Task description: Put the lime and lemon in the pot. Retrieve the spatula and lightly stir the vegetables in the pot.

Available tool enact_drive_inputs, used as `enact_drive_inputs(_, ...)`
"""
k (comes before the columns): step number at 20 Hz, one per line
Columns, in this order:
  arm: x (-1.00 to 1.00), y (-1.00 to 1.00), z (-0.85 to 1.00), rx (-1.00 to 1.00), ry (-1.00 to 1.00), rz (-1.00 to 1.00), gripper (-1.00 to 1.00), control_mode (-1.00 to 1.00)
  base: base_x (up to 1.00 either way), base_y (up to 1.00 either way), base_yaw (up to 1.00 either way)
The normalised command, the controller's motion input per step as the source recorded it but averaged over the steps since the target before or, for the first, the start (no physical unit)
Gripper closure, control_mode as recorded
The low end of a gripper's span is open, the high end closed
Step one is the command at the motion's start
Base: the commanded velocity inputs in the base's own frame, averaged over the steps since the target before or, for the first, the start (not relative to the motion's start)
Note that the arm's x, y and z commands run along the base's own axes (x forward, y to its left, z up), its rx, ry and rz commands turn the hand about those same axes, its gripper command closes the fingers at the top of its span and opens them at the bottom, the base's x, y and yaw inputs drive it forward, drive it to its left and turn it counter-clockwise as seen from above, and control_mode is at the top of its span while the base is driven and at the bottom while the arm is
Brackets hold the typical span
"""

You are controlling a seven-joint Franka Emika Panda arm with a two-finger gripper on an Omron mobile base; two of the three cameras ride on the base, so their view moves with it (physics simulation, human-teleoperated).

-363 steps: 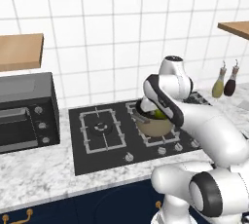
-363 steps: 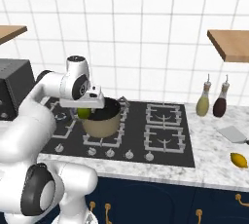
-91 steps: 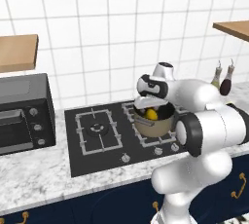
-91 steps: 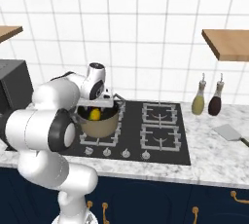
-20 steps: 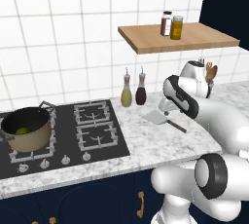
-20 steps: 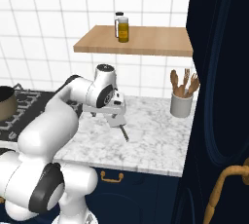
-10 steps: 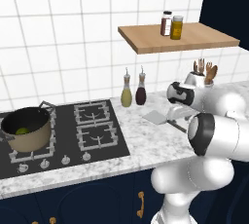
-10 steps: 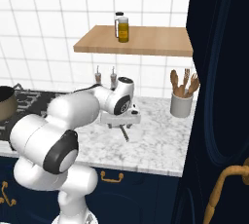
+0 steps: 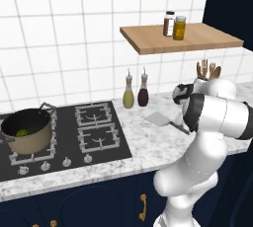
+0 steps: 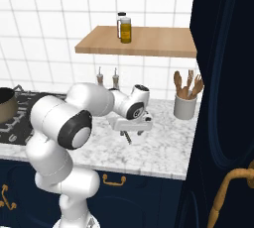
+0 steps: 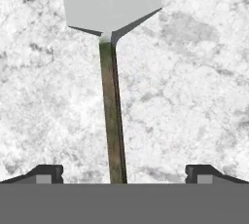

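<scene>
Two finger tips sat wide apart, so your gripper [image 11: 121, 174] was open, w/ the spatula [image 11: 113, 62] handle running between them on the marble counter [image 11: 194, 96]. Its blade lay farther from the hand. Nothing was held yet. Risk, I think: if you closed too high, the pads would miss the thin flat handle, or push it and spin it away. The pot [image 9: 25, 131] sat well apart on the stove [image 9: 69, 139], lime [image 9: 21, 132] inside; lemon hidden.

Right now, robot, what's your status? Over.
Fingers open, straddling spatula handle on the counter. Spatula not lifted. Lime in pot. Nothing in the way.
</scene>
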Motion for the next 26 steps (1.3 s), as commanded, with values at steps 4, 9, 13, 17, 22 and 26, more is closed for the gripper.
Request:
enact_drive_inputs(4, 0.00, -0.01, -0.28, 0.03, 0.00, 0.06, -1.00, -1.00, 0.00, 0.00, 0.00)
enact_drive_inputs(9, -0.18, 0.00, -0.13, 0.00, -0.01, 0.07, -1.00, -1.00, 0.00, 0.00, 0.00)
enact_drive_inputs(13, -0.06, 0.00, -0.15, 0.00, 0.00, 0.07, -1.00, -1.00, 0.00, 0.00, 0.00)
enact_drive_inputs(17, 0.00, 0.00, -0.20, 0.01, -0.04, 0.03, -1.00, -1.00, 0.00, 0.00, 0.00)
enact_drive_inputs(22, 0.00, 0.00, -0.10, 0.05, -0.03, 0.00, -1.00, -1.00, 0.00, 0.00, 0.00)
enact_drive_inputs(26, 0.00, -0.03, -0.03, 0.01, 0.00, 0.00, 1.00, -1.00, 0.00, 0.00, 0.00)
